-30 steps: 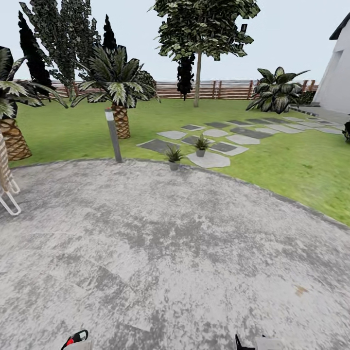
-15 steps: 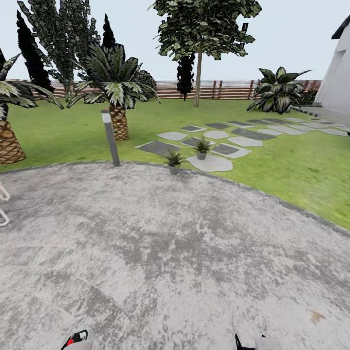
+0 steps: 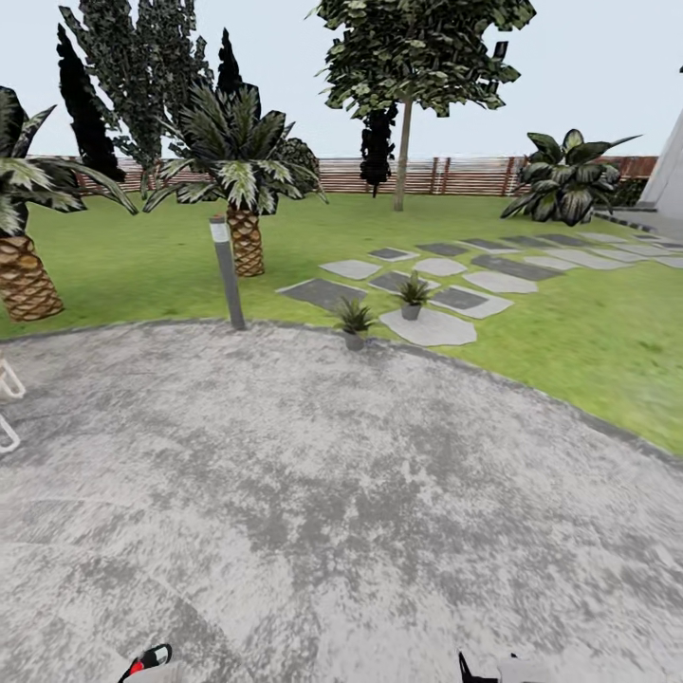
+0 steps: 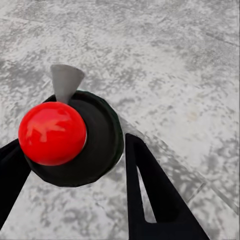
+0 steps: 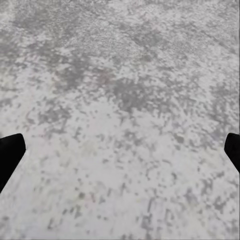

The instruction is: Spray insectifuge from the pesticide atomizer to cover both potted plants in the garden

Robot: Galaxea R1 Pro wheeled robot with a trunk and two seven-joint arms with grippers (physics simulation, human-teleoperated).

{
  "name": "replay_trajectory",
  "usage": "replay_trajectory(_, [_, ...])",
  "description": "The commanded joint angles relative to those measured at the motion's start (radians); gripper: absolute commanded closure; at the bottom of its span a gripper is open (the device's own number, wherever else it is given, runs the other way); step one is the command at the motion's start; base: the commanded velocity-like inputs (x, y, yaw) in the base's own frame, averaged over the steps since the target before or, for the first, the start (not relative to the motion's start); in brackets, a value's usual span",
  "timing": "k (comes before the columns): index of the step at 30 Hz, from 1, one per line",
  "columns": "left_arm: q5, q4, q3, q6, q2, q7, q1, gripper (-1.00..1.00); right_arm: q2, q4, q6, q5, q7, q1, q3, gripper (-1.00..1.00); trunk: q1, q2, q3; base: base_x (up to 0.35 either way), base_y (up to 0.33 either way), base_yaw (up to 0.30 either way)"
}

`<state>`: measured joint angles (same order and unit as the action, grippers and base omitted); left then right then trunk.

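Note:
The pesticide atomizer (image 4: 95, 145) is a dark round bottle seen from above, with a red knob and a grey nozzle. My left gripper (image 4: 70, 145) is shut on it, one black finger on each side. Its red top (image 3: 148, 658) peeks in at the bottom of the head view. Both potted plants stand at the far edge of the paved patio: one (image 3: 354, 320) on the rim, the other (image 3: 412, 295) just behind it among the stepping stones. My right gripper (image 5: 120, 150) is open above bare paving, with nothing between its fingers.
A grey lamp post (image 3: 228, 275) stands at the patio rim left of the plants. Palms (image 3: 242, 204) and trees grow on the lawn (image 3: 569, 323), with a brown slatted fence (image 3: 455, 175) behind. A white frame (image 3: 8, 408) pokes in at the left edge. The round patio (image 3: 341, 493) stretches ahead.
The whole head view has shifted, so the plants, lamp post and trees sit slightly further right and lower. Both grippers keep their places at the bottom edge.

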<state>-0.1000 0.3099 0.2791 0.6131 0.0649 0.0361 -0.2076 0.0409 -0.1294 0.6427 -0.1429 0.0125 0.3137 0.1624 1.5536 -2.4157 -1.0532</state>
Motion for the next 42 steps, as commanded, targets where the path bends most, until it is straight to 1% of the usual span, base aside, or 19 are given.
replay_trajectory(1, [-0.010,-0.001,0.005,0.004,0.000,0.004,-0.001,1.00,0.000,0.001,0.003,-0.011,0.001,0.000,0.008,-1.00,0.000,0.000,0.000,0.338,0.101,0.263])
replay_trajectory(7, [-0.010,-0.001,0.005,0.004,0.000,0.004,-0.001,1.00,0.001,0.001,0.003,-0.011,0.001,0.000,0.008,-1.00,0.000,0.000,0.000,0.315,0.154,0.118])
replay_trajectory(42, [-0.010,-0.001,0.005,0.004,0.000,0.004,-0.001,1.00,0.001,0.001,0.003,-0.012,0.001,0.000,0.008,-1.00,0.000,0.000,0.000,0.309,0.162,0.001])
